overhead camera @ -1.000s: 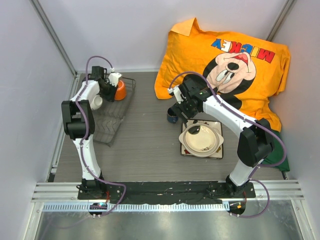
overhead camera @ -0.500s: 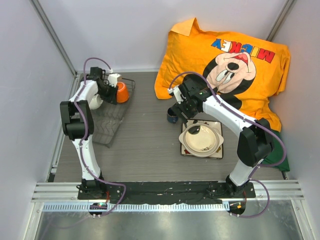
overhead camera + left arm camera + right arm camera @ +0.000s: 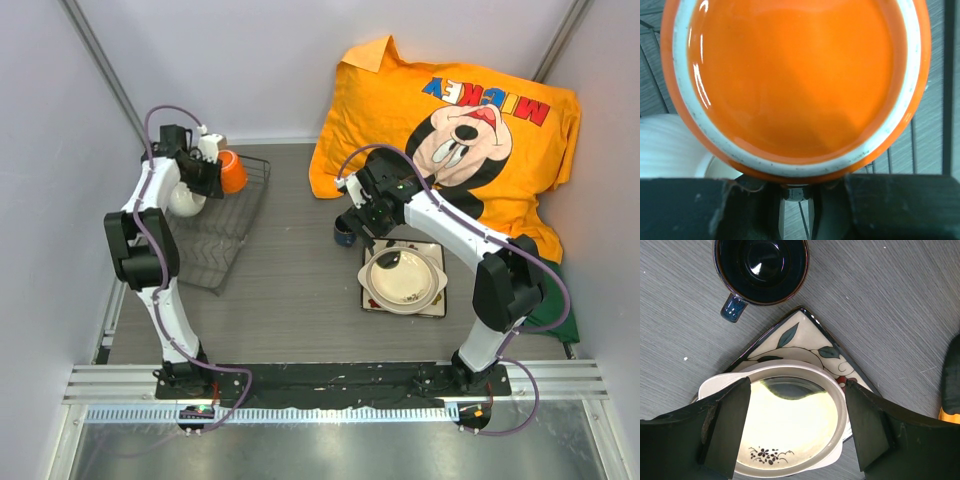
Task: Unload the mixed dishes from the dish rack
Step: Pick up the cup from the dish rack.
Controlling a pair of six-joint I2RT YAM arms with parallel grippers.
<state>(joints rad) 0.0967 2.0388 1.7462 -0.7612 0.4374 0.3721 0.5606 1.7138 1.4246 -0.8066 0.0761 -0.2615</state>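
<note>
My left gripper (image 3: 208,170) is shut on the orange mug (image 3: 232,172) and holds it over the far left end of the dark wire dish rack (image 3: 215,250). In the left wrist view the mug (image 3: 795,85) fills the frame, above the gripper (image 3: 797,187). A small white bowl (image 3: 185,200) sits in the rack and also shows in the left wrist view (image 3: 670,145). My right gripper (image 3: 366,228) is open and empty above the table. Under it (image 3: 796,425) lie the dark-blue cup (image 3: 761,267) and the cream bowl (image 3: 785,425) on the square flowered plate (image 3: 805,337).
An orange Mickey T-shirt (image 3: 450,110) covers the far right of the table. The cup (image 3: 345,236), cream bowl (image 3: 403,277) and plate (image 3: 435,306) stand right of centre. Grey walls close in on both sides. Rack wires (image 3: 912,145) show under the mug.
My left gripper has moved up with the orange mug in it. The right arm has not moved.
</note>
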